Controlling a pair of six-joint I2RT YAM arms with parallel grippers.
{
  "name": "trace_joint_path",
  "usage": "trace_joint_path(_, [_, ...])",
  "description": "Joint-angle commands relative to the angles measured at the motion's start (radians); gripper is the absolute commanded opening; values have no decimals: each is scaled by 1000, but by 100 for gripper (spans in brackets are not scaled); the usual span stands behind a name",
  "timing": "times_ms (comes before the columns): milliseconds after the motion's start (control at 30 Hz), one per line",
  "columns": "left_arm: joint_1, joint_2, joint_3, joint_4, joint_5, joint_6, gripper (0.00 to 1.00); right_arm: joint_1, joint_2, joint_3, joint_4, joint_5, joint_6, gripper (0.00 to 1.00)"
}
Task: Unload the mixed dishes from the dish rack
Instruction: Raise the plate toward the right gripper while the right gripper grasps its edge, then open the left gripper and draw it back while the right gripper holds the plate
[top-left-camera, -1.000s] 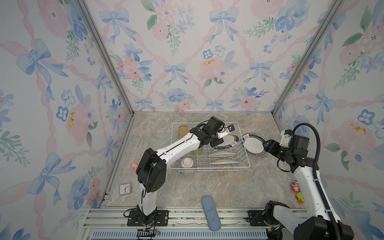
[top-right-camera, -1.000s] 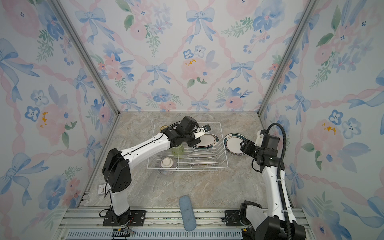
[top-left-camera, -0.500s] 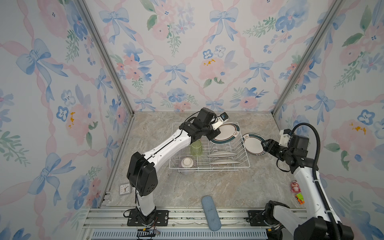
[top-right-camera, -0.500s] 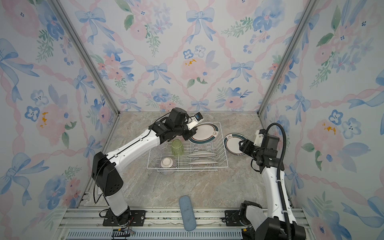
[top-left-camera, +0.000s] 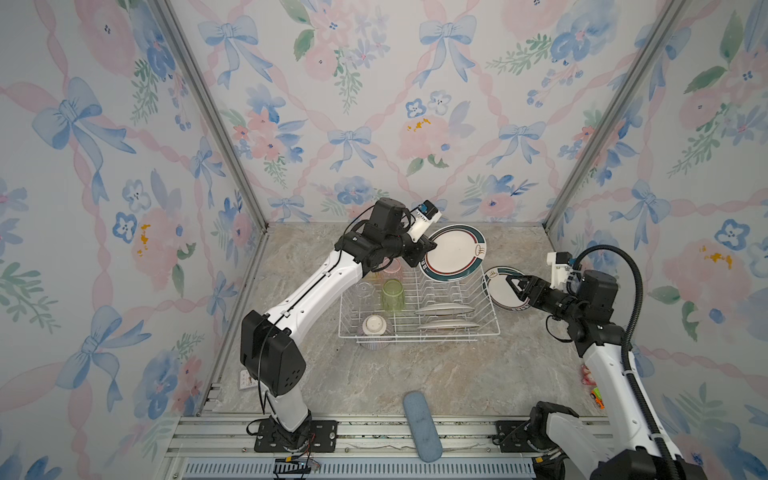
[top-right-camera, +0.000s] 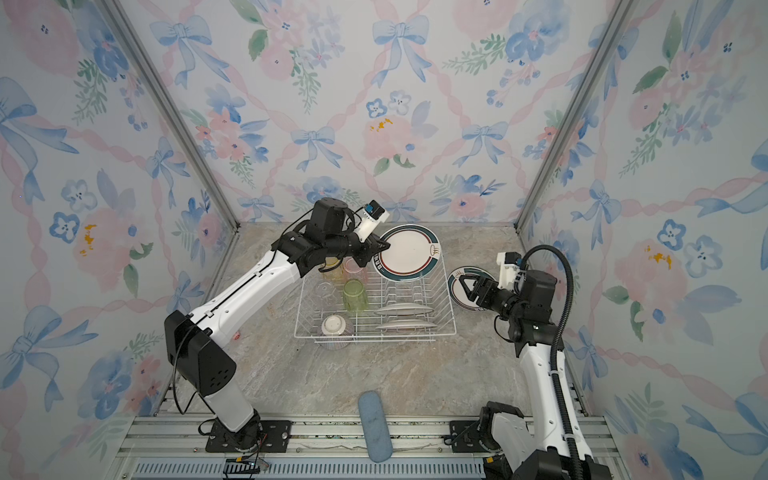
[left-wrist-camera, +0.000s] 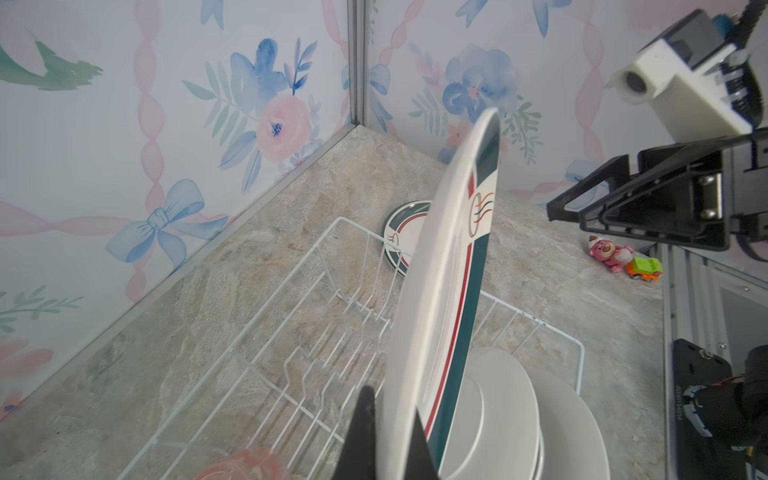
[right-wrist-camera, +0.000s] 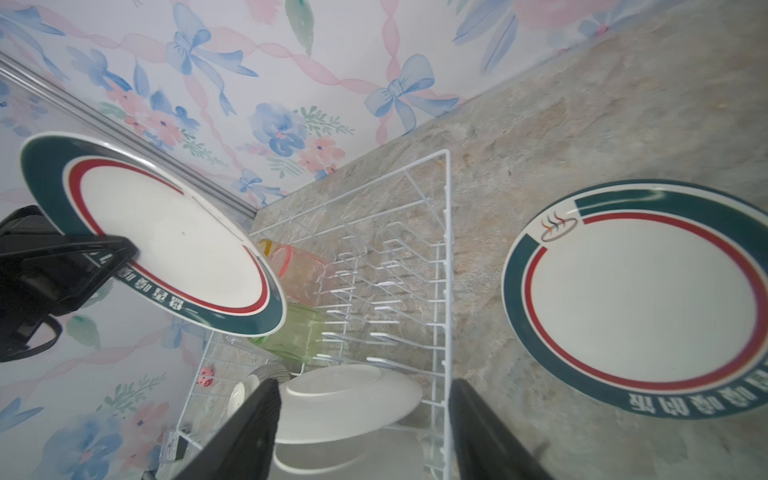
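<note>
My left gripper is shut on the edge of a white plate with a teal rim, held upright above the back right of the white wire dish rack. The left wrist view shows the fingertips clamped on that plate. Two plates stand in the rack, with green, pink, clear and yellow tumblers and an upturned bowl. My right gripper is open above another plate that lies right of the rack, with nothing between its fingers.
A blue-grey pad lies at the front edge. A small white clock sits at the front left. A pink toy and a toy car lie by the right wall. Walls close in the back and both sides.
My left arm has lifted the plate out of the rack, up and toward the back. The right gripper has stayed by the plate on the table, its jaws slightly narrower.
</note>
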Motion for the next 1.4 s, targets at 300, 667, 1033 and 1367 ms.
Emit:
trace_joint_path(300, [29,-1,34,77,303,-172,0,89,-13,-44,260,-216,100,66])
trace_joint_path(667, [31,65,70,88,410,-220,0,135,10,-55,390,-228,160,58])
trace_joint_path(1033, [30,89,69,120,473,-254,0,172,34,-53,480,-219,210,43])
trace_joint_path(1367, [28,88,60,126,486,-256,0,182,32,-54,485,-201,238,23])
